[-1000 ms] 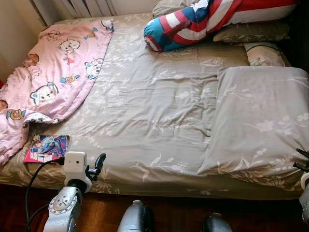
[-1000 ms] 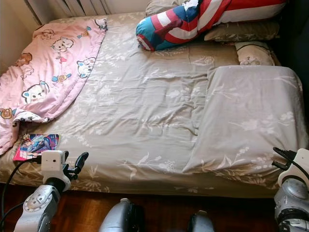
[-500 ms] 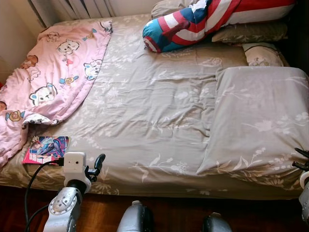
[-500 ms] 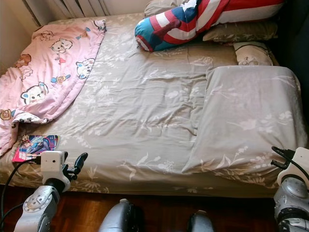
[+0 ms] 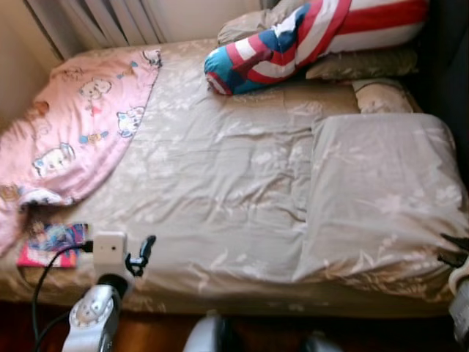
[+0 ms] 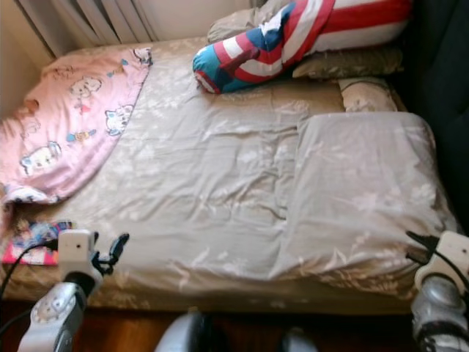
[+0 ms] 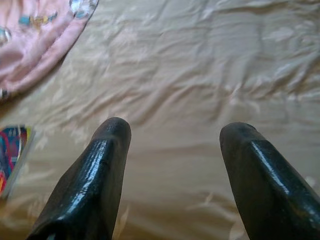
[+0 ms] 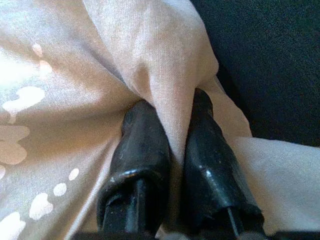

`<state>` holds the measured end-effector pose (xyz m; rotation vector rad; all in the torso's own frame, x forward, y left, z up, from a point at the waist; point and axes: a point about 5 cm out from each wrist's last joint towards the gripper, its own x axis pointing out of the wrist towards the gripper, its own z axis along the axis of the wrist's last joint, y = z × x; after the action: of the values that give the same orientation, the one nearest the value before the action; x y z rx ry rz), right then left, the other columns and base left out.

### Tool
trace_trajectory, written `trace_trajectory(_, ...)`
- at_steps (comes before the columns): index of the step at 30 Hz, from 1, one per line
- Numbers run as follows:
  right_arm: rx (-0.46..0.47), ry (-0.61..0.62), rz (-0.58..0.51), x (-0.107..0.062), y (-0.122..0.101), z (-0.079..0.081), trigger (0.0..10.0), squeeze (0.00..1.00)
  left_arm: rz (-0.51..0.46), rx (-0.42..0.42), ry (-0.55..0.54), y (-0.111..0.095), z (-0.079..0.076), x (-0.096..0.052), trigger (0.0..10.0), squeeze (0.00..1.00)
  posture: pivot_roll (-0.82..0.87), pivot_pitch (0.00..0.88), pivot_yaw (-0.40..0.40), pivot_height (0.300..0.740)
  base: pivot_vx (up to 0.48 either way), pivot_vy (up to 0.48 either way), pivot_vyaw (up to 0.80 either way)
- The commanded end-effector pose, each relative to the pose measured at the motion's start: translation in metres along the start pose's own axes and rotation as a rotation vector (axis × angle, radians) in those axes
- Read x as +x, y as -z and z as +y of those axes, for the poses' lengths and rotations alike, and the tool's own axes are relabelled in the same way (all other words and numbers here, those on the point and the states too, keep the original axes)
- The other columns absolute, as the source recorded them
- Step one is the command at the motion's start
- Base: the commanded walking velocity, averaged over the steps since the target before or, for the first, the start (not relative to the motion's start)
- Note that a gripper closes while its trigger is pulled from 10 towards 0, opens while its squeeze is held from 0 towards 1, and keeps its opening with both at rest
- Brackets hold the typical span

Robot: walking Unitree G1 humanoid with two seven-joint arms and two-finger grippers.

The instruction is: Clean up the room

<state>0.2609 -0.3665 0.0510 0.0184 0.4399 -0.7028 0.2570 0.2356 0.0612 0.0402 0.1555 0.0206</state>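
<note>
Bed (image 5: 220,183) under a curtained window, dressed in beige floral linen. My right tool (image 8: 172,150) is clenched on a fold of the beige duvet (image 5: 381,191) at the near right corner. My left tool (image 7: 172,145) hangs released above the sheet. I'd pull the duvet evenly and low to avoid bunching. Count: one pink blanket (image 5: 69,125), one striped bolster (image 5: 293,37), one book (image 5: 51,242).

You're seeing silver arms, a white wrist block trailing a black cable, and glossy black-fingered left end effector (image 5: 141,254).
</note>
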Motion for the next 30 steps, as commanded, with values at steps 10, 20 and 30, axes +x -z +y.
trace_trajectory(10,0.008,0.076,-0.064,0.003,-0.018,-0.015,0.0,0.00,0.023,0.000,-0.002,0.004,0.001,-0.002,10.0,0.00,0.05,0.204,0.100,0.676,0.000,0.000,0.00)
trace_trajectory(20,0.000,0.077,-0.038,0.002,-0.012,-0.012,10.0,0.00,0.027,-0.005,0.005,0.006,-0.001,-0.002,10.0,0.00,0.05,0.200,0.094,0.676,0.000,0.000,0.00)
trace_trajectory(30,0.008,0.080,-0.057,0.001,-0.012,-0.011,10.0,1.00,0.033,-0.025,0.017,0.008,-0.006,-0.002,10.0,0.00,0.05,0.200,0.089,0.676,0.000,0.000,0.00)
